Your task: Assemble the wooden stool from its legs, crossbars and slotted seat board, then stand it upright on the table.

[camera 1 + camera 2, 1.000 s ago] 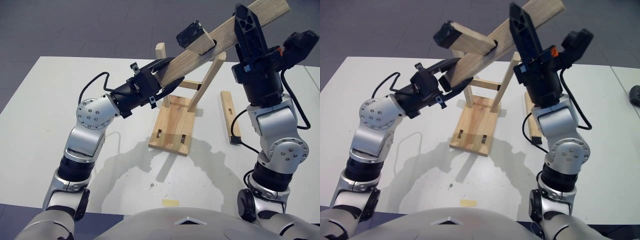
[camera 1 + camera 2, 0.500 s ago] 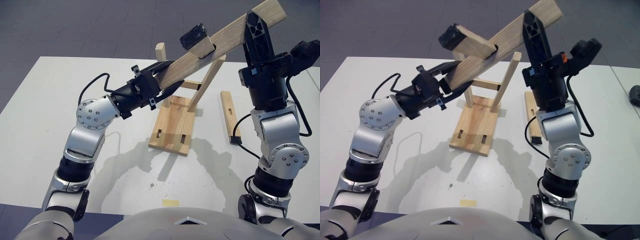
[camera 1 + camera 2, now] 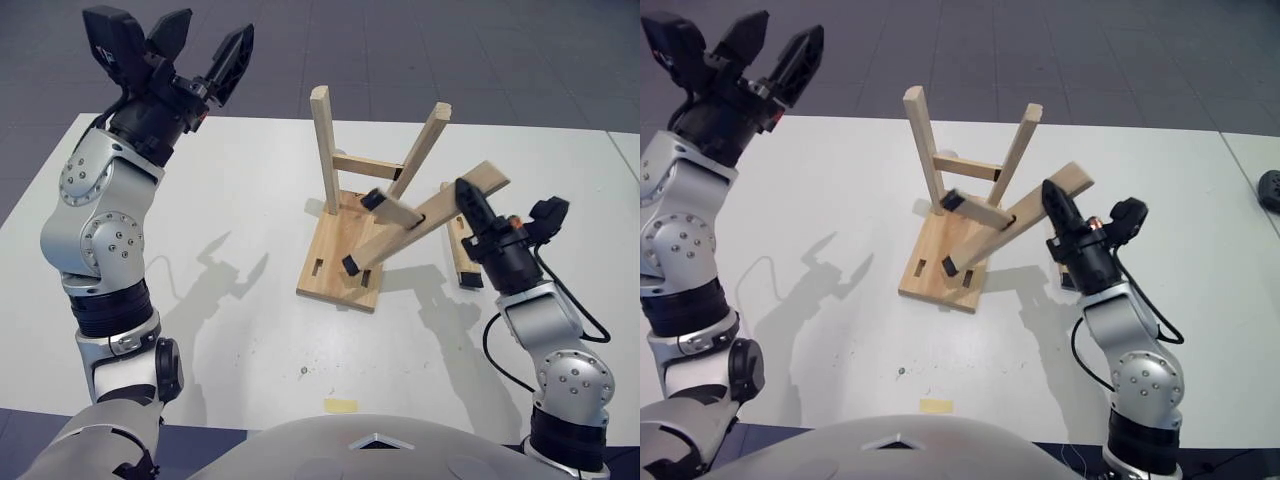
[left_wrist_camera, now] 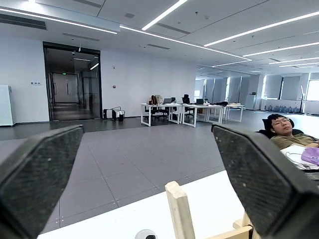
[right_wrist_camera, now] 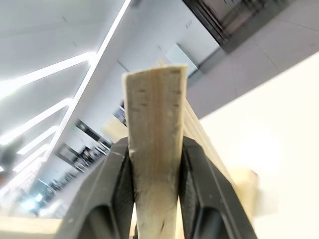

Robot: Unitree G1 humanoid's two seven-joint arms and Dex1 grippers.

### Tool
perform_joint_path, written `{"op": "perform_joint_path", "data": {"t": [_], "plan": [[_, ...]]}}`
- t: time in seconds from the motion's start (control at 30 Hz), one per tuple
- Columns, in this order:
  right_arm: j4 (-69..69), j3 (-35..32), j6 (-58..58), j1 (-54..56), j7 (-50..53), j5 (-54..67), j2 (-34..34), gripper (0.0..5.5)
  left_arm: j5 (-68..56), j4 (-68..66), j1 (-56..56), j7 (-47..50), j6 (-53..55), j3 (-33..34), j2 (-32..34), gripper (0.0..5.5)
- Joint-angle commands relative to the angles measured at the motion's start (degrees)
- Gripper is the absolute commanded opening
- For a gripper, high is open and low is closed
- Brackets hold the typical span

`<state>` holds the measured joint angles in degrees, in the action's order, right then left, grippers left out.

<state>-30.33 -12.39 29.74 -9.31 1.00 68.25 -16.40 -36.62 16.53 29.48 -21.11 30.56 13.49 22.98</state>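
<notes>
- Two legs (image 3: 323,140) seated in board (image 3: 335,265), centre.
- Right pincer (image 3: 472,208) clamped on third leg (image 3: 415,220).
- Left pincer (image 3: 212,35), upper left, gaping, empty.
- Remaining: fourth leg (image 3: 465,265), flipping upright.

Pale-wood slotted seat board (image 3: 338,268) flat on white table (image 3: 250,180). Left leg (image 3: 323,140) and right leg (image 3: 424,148) standing in board's far end, joined by crossbar (image 3: 367,166). Third leg (image 3: 415,228) tilted, dark-tipped lower end above board, short crossbar (image 3: 393,208) attached, upper end clamped in right gripper (image 3: 468,205). Loose leg (image 3: 463,262) flat, just right of board.
</notes>
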Motion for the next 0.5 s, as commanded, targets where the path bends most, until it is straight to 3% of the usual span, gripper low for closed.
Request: {"op": "perform_joint_path", "data": {"t": [0.03, 0.17, 0.5], "plan": [[3.92, 2.76, -1.39, 0.37, 1.58, -16.01, -3.66, 1.03, 1.1, 1.67, -1.67, 1.29, 0.94, -2.51, -1.48, 5.4], [6.04, 2.16, -4.47, 1.07, 2.91, -26.36, -6.75, 1.04, 1.92, 2.16, -2.82, 1.96, 0.93, -2.89, -1.51, 5.4], [8.26, 1.87, -10.23, 5.09, -3.32, -34.3, -7.01, 1.03, 3.85, 2.95, -4.84, 2.24, 0.25, -5.1, -2.05, 5.4]]}}
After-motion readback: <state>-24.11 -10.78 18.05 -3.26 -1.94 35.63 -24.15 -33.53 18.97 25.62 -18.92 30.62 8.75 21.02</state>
